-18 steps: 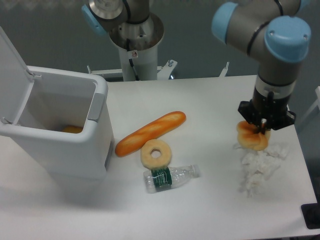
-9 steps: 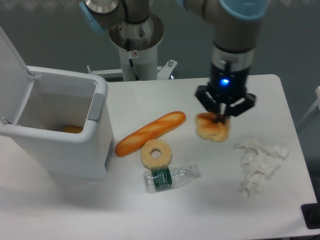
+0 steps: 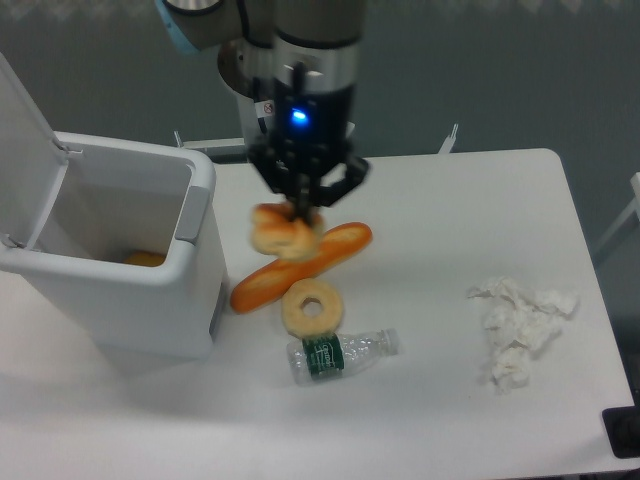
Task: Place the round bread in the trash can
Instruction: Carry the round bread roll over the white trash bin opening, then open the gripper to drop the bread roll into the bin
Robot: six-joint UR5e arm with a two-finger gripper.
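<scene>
My gripper [image 3: 300,215] is shut on the round bread [image 3: 284,232], a lumpy golden bun that looks blurred. It hangs in the air above the left end of the baguette, just right of the trash can [image 3: 120,300]. The trash can is a large white bin at the left with its lid [image 3: 25,150] flipped up and open. An orange item [image 3: 145,259] lies inside the bin at the bottom.
A long orange baguette [image 3: 300,266] lies diagonally mid-table. A pale ring-shaped bread [image 3: 311,307] sits below it, with a plastic bottle [image 3: 343,354] lying in front. Crumpled white paper [image 3: 518,330] lies at the right. The arm's base [image 3: 272,90] stands at the back.
My gripper has carried the round bread left across the table, from above the crumpled paper to beside the trash can. Nothing else has moved.
</scene>
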